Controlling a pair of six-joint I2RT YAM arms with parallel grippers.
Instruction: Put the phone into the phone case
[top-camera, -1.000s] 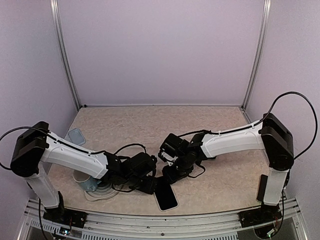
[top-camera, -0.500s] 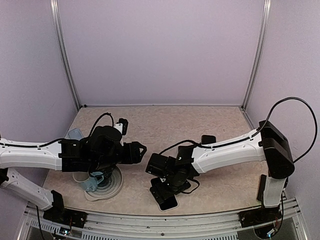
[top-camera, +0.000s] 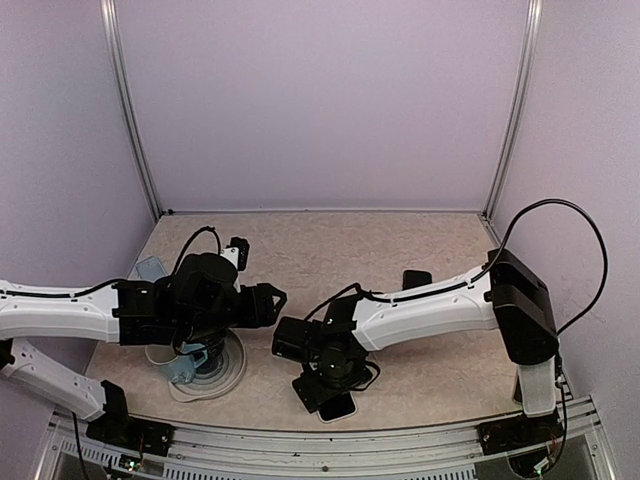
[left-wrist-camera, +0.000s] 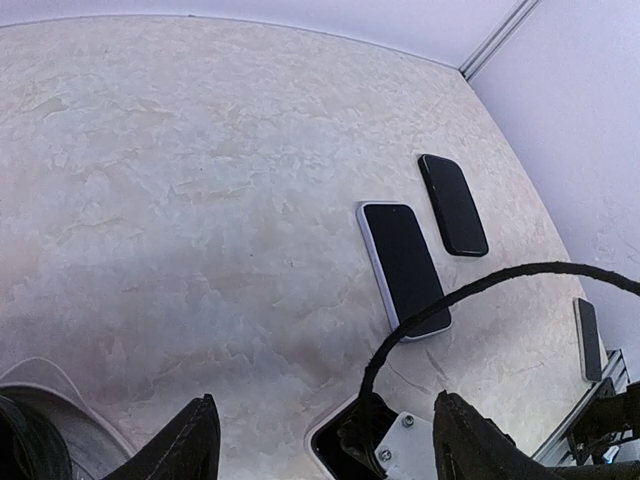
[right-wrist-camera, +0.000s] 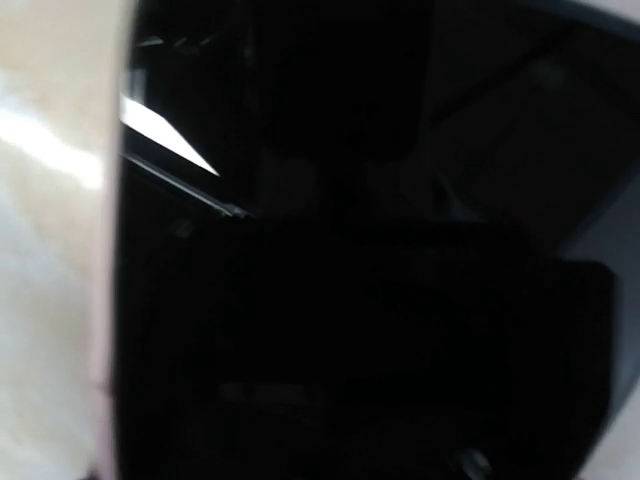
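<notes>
right gripper (top-camera: 326, 383) is pressing low over the phone (top-camera: 342, 407) at the near edge of the table (top-camera: 300, 240), just ahead of the rail. only the phone's near end is peeking out from under the black wrist. the right wrist camera is sitting so close that dark glass is filling almost the whole picture. a pale edge is running down its left side and a strip of marbled table is showing beyond that. no fingers are showing there, and the top view is hiding them under the arm, so i cannot tell how far the jaws are standing apart. whether that pale edge is a phone case, i cannot tell either.

left gripper (top-camera: 268, 302) is hanging above the table to the left of the phone, apart from it, pointing toward the right arm and carrying nothing. in its own camera the two fingers (left-wrist-camera: 195, 445) are standing at the bottom of the picture, spread wide.

past them a second pale-edged phone (left-wrist-camera: 404, 266) is lying flat, dark face up, with a black phone (left-wrist-camera: 452, 204) just beside it, not touching. a thin black cable (left-wrist-camera: 480, 285) is arcing across in front.

over on the left, a pale blue flat piece (top-camera: 150, 270) is lying near the wall. a white round dish (top-camera: 228, 378) is sitting under the left arm.
</notes>
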